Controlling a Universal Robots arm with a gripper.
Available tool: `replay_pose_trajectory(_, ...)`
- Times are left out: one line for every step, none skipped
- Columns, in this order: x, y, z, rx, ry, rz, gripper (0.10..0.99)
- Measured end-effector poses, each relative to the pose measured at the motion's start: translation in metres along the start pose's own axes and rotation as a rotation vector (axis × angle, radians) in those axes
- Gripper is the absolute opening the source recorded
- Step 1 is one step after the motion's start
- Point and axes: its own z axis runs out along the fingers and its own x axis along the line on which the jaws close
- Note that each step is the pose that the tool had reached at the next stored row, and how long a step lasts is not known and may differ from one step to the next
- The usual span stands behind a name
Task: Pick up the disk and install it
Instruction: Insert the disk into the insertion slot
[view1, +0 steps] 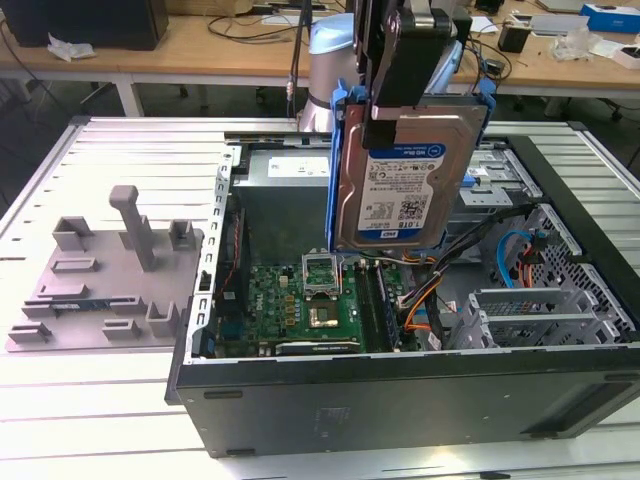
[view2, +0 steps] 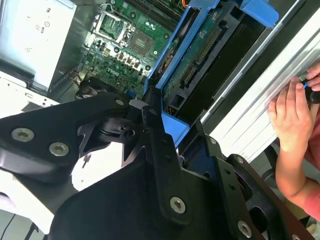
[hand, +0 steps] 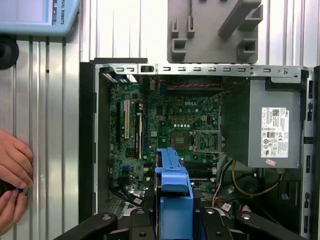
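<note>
The claw (view1: 400, 95) is closed on the disk (view1: 400, 185), its black fingers pressed against the two flat faces near the top edge. In the exterior view the disk hangs upright in the upper middle of the frame, label side toward the camera, with its blue frame (view1: 335, 170) running round the edges. It is held in the air above the open computer case (view1: 400, 400), over the green main board (view1: 320, 300), and touches nothing inside the case.

The case lies on its side on a ribbed metal surface (view1: 90, 420). A silver drive cage (view1: 545, 315) sits in the lower right of that frame, with orange and blue cables (view1: 420, 300) between it and the main board. Toward the exterior view's left, just beside the case, a grey plastic plate (view1: 100, 290) with upright posts lies on the surface. Wooden tables (view1: 200, 45) stand across the top of the frame.

In the first wrist view the disk (hand: 174, 195) is seen edge-on, its blue frame gripped by the claw (hand: 174, 220) on both sides, above the main board (hand: 170, 130). The grey power supply (hand: 270, 130) fills one end of the case, and a person's hand (hand: 12, 170) rests on the surface (hand: 55, 125) outside the case wall.

In the second wrist view the disk (view2: 200, 60) shows its green underside between the claw's (view2: 165, 145) fingers, and the hand (view2: 292, 120) lies on the ribbed metal nearby.
</note>
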Motion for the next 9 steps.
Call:
replay_pose_trajectory(0.0026, 0.0001, 0.0001, 0.0, -0.0048, 0.0, 0.365)
replay_pose_trajectory(0.0042, 0.0001, 0.0002, 0.0, -0.0102, 0.0, 0.365)
replay_pose_trajectory(0.006, 0.0001, 0.0002, 0.0, -0.0192, 0.0, 0.365)
replay_pose_trajectory(0.0073, 0.0001, 0.0003, 0.0, -0.0264, 0.0, 0.365)
replay_pose_trajectory(0.0086, -0.0002, 0.0005, 0.0, -0.0336, 0.0, 0.365)
replay_pose_trajectory(0.009, -0.0008, 0.0006, 0.0, -0.0362, 0.001, 0.365)
replay_pose_trajectory(0.0093, -0.0035, 0.0008, -0.002, -0.037, 0.002, 0.365)
replay_pose_trajectory(0.0094, -0.005, 0.0009, -0.004, -0.037, 0.003, 0.365)
replay_pose_trajectory(0.0095, -0.0065, 0.001, -0.006, -0.0371, 0.004, 0.365)
